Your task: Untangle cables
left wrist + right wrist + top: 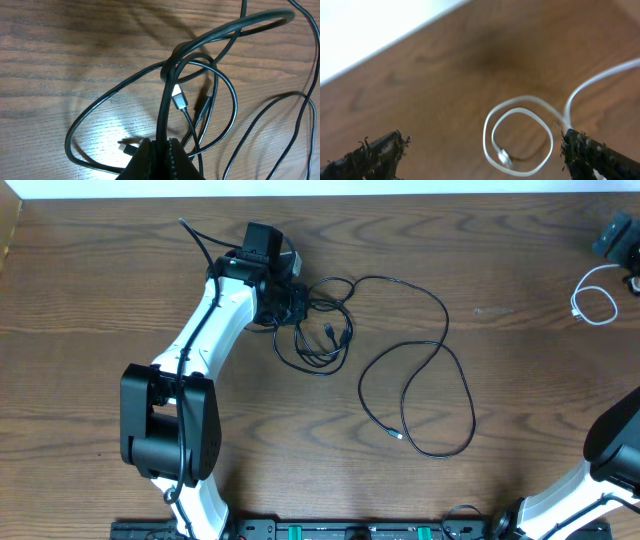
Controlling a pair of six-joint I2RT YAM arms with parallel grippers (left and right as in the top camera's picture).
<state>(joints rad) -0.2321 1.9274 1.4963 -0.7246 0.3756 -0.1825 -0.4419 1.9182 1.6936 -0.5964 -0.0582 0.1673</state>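
Grained wooden table (100, 260), glossy black cables (162, 110)

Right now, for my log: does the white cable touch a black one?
No, the white cable lies alone far right, apart from the black cables.

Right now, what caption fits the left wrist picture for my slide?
Left gripper pinches a black cable leading into tangled loops on the wooden table.
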